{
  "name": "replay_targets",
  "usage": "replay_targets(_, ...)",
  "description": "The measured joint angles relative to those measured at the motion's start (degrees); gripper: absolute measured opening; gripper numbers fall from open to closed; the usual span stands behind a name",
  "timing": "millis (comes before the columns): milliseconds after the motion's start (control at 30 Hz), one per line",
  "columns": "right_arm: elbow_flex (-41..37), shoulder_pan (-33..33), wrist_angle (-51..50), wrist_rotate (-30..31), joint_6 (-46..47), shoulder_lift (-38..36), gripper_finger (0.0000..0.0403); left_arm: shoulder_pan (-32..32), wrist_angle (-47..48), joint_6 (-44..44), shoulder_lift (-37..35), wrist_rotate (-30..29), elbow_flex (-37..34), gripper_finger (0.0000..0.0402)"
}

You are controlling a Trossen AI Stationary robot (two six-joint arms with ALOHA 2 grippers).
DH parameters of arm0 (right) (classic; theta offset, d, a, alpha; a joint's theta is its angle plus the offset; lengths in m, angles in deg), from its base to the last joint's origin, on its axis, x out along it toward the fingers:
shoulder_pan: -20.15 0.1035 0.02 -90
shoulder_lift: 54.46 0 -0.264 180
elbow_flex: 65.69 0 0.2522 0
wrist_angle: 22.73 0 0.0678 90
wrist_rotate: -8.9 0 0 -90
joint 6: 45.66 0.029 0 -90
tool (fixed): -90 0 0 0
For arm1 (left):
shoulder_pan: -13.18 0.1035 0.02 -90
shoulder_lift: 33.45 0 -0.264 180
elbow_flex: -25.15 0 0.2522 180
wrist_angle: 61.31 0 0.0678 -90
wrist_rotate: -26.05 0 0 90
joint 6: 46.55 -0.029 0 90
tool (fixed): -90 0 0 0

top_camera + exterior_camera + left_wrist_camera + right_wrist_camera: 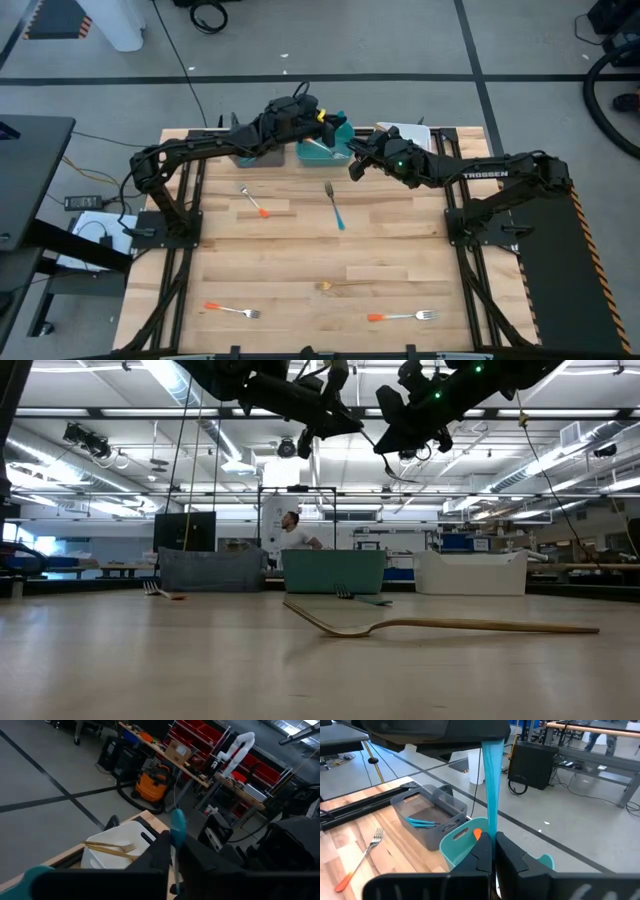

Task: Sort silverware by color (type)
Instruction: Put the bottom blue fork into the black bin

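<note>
I have both arms at the desk's far edge. My right gripper [492, 851] pinches a blue-handled fork [491, 785], its long axis standing up from the fingers, above the teal bin [465, 845]; the grey bin [427, 810] holding blue forks lies just beside. My left gripper [172, 855] pinches the same blue fork [177, 827].

floor [400, 40]: grey concrete, dark seams, upper frame | surface [300, 260]: pale wood planks, centre | ceiling lights [190, 385]: long strips, top | red shelving [200, 735]: upper middle | orange vacuum [152, 782]: under bench, centre | person [293, 532]: standing far back
</note>
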Motion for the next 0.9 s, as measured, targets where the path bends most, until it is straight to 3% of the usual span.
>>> replay_targets(100, 0.00, -0.16, -0.02, -0.29, 0.13, 0.00, 0.0010, 0.10, -0.15, -1.31, 0.00, 0.04, 0.00, 0.0013)
replay_targets(300, 0.00, -1.20, 0.00, -3.53, 2.63, 0.00, 0.0014, 0.22, -0.14, -4.10, -0.02, 0.16, 0.00, 0.0012)
replay_targets(533, 0.00, -1.65, 0.53, -5.02, 4.42, -0.07, 0.0055, 2.46, 3.29, -9.58, -1.39, -0.18, 0.00, 0.0012)
replay_targets(700, -0.02, -1.70, -0.06, -2.13, 4.14, -1.84, 0.0081, 6.76, 18.81, -18.75, -6.47, -3.40, -0.02, 0.0012)
replay_targets(900, -0.02, -1.64, -0.16, -1.83, 0.35, -4.47, 0.0085, 13.84, 41.84, -32.42, -12.49, -10.71, 0.00, 0.0012)
